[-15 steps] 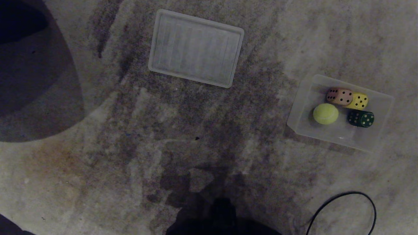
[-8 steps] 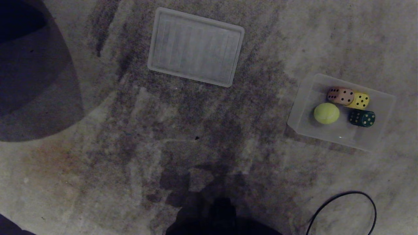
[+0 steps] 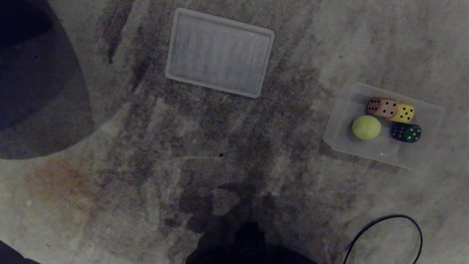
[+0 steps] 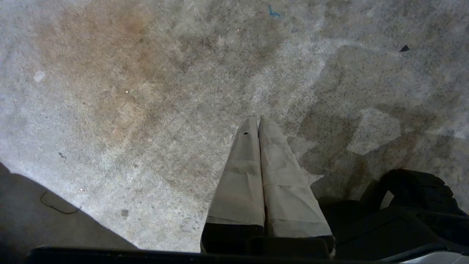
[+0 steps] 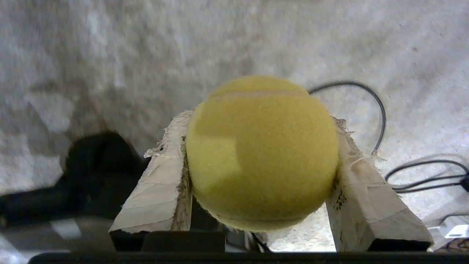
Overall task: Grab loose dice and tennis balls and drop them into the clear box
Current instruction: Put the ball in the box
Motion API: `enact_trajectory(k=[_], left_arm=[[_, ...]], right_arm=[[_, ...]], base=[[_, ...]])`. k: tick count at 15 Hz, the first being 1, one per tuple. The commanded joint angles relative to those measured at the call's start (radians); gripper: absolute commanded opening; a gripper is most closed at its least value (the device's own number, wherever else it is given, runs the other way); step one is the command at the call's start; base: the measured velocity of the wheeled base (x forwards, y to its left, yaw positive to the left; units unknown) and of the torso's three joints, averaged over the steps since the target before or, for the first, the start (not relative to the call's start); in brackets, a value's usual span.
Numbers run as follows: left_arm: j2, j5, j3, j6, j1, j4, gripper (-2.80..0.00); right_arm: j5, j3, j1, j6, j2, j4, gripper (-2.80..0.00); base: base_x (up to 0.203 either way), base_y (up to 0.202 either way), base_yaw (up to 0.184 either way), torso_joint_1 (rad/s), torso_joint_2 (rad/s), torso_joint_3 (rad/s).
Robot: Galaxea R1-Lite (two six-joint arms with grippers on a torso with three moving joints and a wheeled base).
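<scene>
1. The right tool (image 5: 262,121) is clamped on a tennis ball (image 5: 262,154), held above the floor (image 5: 110,55) near black cables (image 5: 381,110).
2. The left tool (image 4: 258,123) has its fingers pressed together over bare floor.
3. The clear box (image 3: 339,121) sits on the floor, holding a second tennis ball (image 3: 366,127) and three dice (image 3: 382,107).
4. Its lid (image 3: 220,53) lies flat, well apart.
</scene>
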Motion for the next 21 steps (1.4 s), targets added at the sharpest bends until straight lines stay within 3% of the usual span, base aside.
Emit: enact_trajectory(k=[1, 7, 12, 19, 20, 21], left_arm=[[0.000, 0.001, 0.002, -0.001, 0.000, -0.001, -2.80], [0.001, 0.001, 0.002, -0.001, 0.000, -0.001, -2.80], [0.000, 0.001, 0.002, -0.001, 0.000, -0.001, -2.80], [0.001, 0.001, 0.002, -0.001, 0.000, 0.000, -2.80], [0.001, 0.001, 0.002, -0.001, 0.000, -0.001, -2.80], [0.001, 0.001, 0.002, -0.001, 0.000, -0.001, -2.80]], right_arm=[[-0.004, -0.022, 0.000, 0.008, 0.310, -0.156, -2.80], [-0.036, -0.044, 0.002, 0.083, 0.825, -0.605, -2.80], [-0.049, -0.125, 0.000, 0.173, 1.093, -0.916, -2.80], [-0.046, -0.124, -0.050, 0.195, 1.152, -0.935, -2.80], [-0.048, -0.125, -0.059, 0.193, 1.152, -0.935, 0.00], [-0.049, -0.127, -0.080, 0.191, 1.152, -0.935, 0.00]], base=[[0.000, 0.000, 0.000, 0.000, 0.00, 0.000], [0.000, 0.000, 0.000, 0.000, 0.00, 0.000], [0.000, 0.000, 0.000, 0.000, 0.00, 0.000], [0.000, 0.000, 0.000, 0.000, 0.00, 0.000], [0.000, 0.000, 0.000, 0.000, 0.00, 0.000], [0.000, 0.000, 0.000, 0.000, 0.00, 0.000]])
